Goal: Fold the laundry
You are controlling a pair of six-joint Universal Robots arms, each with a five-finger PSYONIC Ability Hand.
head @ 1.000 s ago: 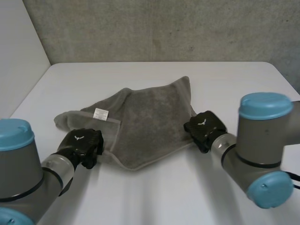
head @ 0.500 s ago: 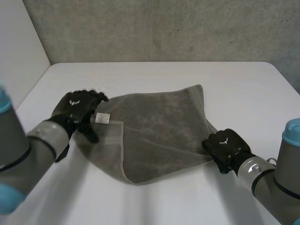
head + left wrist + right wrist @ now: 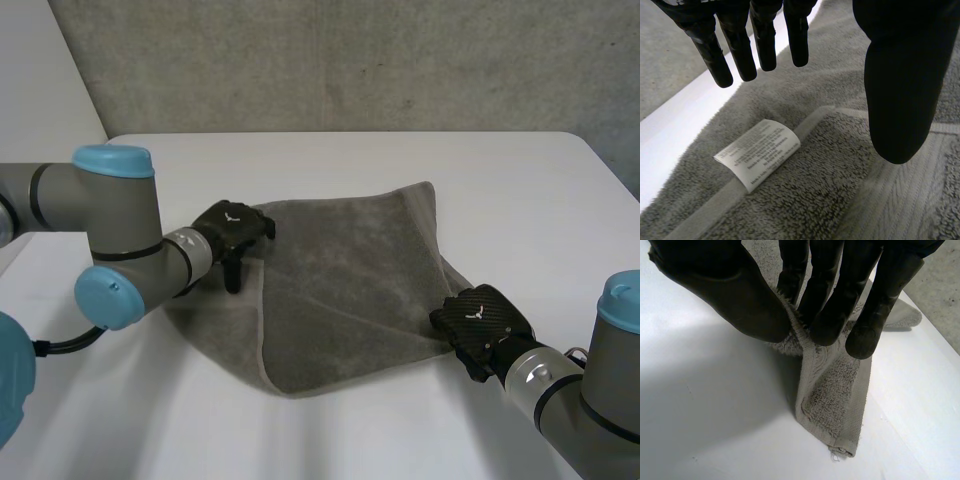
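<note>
Left hand (image 3: 235,222) has moved inward over the towel's (image 3: 340,270) left edge; right hand (image 3: 478,318) now still | left: fingers straight, apart from thumb, over the label (image 3: 759,151) | right: thumb and fingers pinch the towel's right corner | towel lies spread on the white table (image 3: 400,430)

The towel (image 3: 340,280) lies in the middle of the bench (image 3: 520,180), the left hand (image 3: 232,222) over its left edge with the label (image 3: 757,152) below the fingers (image 3: 740,50), the right hand (image 3: 478,320) at its right corner.

Illegibly small print on the label (image 3: 757,152); towel (image 3: 350,280) patch beneath left robot hand (image 3: 232,225).
</note>
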